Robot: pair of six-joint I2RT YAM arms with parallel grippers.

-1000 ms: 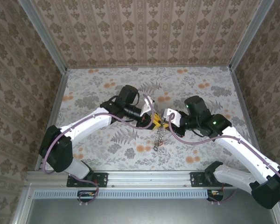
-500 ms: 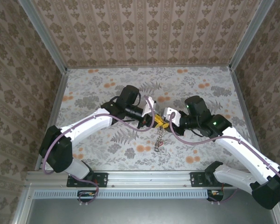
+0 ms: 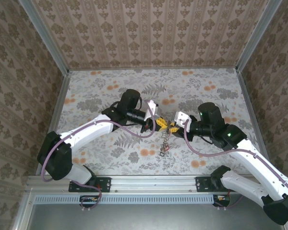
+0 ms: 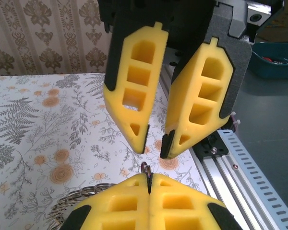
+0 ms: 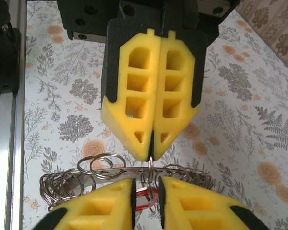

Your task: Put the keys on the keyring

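Right wrist: left gripper [image 5: 151,152] is clamped tip-to-tip on a small wire loop [image 5: 148,165] of the keyring [image 5: 103,167] (split rings strung sideways just below its tips). Right gripper [image 5: 145,182] is narrowly parted and straddles that loop, with a red-headed key [image 5: 145,197] hanging below, beyond the fingers; contact with the pads is unclear. The loop stands upright directly above the key, so threading looks like the right arm's job.
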